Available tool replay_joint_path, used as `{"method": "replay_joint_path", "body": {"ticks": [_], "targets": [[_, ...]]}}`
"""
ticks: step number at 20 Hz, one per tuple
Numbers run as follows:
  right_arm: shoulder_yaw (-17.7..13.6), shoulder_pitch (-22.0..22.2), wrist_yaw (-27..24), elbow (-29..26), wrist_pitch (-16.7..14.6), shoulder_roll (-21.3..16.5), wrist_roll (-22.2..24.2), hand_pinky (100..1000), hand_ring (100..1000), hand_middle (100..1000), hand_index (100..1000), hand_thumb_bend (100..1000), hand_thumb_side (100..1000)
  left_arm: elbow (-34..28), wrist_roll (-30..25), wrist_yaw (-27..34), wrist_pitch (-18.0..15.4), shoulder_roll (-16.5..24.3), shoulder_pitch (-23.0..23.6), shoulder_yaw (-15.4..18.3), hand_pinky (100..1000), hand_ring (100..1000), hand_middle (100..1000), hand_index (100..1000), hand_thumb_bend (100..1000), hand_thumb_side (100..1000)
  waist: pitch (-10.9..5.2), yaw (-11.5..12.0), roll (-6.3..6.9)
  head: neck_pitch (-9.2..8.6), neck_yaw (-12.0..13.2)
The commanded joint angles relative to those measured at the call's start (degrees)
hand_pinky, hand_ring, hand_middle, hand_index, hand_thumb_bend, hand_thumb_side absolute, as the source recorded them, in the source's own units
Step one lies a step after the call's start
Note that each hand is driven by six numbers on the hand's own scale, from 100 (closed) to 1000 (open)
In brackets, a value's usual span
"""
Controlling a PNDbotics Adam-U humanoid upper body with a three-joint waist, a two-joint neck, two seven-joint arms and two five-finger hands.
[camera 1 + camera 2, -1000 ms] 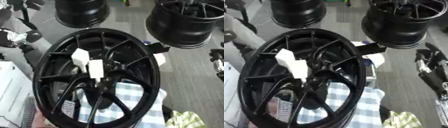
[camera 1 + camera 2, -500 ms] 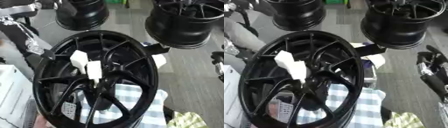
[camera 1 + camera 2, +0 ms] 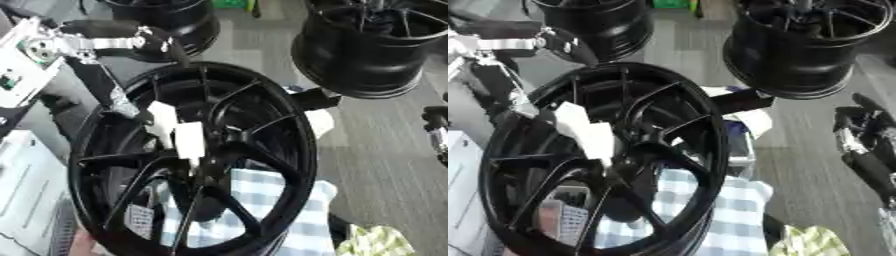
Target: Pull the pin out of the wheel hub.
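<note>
The black wheel hub (image 3: 197, 160) stood tilted in the middle of the frame over a blue-checked cloth (image 3: 267, 200), and the pin — as far as could be judged, the white piece (image 3: 179, 135) sitting at the spokes just left of the hub's centre — had not been drawn. The left hand (image 3: 131, 40) showed at the upper left of the left eye view, just above the rim, its dark fingers reaching right toward the top of the wheel; whether they were spread or curled could not be told. The right hand (image 3: 868, 145) lay at the right edge of the right eye view, well apart from the hub, its finger state also unclear.

The main risk looked like this: the white piece sat below and right of the left hand, inside the spokes, so a reach down could catch a spoke or the rim and tip the leaning wheel — and a pull off the pin's line might jam it rather than free it
</note>
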Motion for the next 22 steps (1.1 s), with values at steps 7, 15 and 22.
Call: {"method": "replay_joint_path", "body": {"ticks": [7, 15, 22], "targets": [[-0.1, -0.4, -0.3, -0.4, -0.2, -1.3, 0.3, 798, 812, 745, 937, 100, 458, 4.7, -10.6, -1.3, -8.3, -1.6, -1.3, -0.2, 798, 795, 769, 853, 600, 458, -0.89, 0.0, -0.28, 0.28, 0.1], [-0.1, -0.5, -0.4, -0.4, -0.2, -1.4, 0.4, 798, 812, 745, 937, 100, 460, 4.8, -10.7, -2.8, -9.8, -0.6, -0.1, -2.7, 785, 769, 757, 835, 590, 421, -0.77, 0.1, -0.19, 0.28, 0.2], [-0.2, -0.5, -0.4, -0.3, -0.2, -1.4, 0.4, 799, 812, 745, 937, 100, 460, 4.5, -10.7, -4.2, -10.8, 0.5, 1.2, -3.2, 775, 751, 738, 818, 531, 309, -0.73, 0.1, -0.18, 0.28, 0.1]]}}
